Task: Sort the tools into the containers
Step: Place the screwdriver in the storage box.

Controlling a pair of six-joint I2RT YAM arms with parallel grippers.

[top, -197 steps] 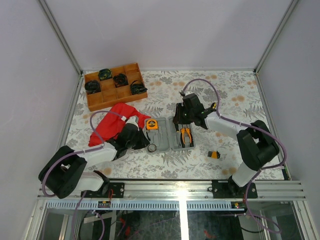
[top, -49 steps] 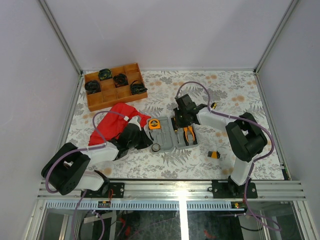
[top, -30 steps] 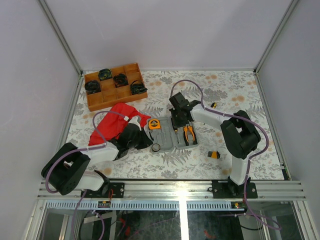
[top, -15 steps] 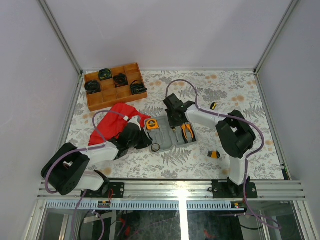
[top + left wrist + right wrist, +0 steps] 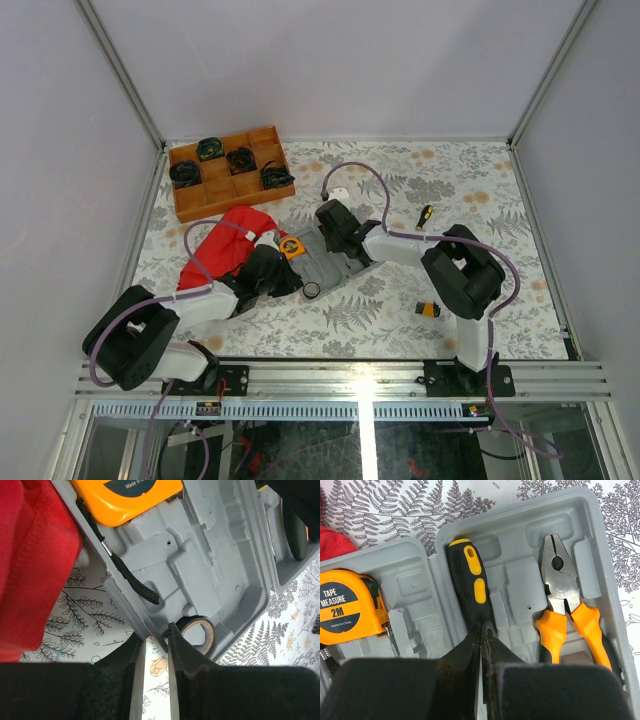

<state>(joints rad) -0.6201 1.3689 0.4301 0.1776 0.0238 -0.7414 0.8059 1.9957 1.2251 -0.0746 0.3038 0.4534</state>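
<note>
Up top, the fixed camera sat high above and behind both arm bases, looking down and forward over the whole desk (image 5: 480,190), far enough off that the grey case (image 5: 322,272) was small at centre. The left wrist camera was right in close, peering past its own fingers (image 5: 180,660) at one end of the case, with the tape measure (image 5: 125,495) at the frame's upper edge. The right wrist camera hung close over the open case, looking almost straight down past the right tool (image 5: 481,630). Both wrist views shared that tape measure, and all three shared the case.
</note>
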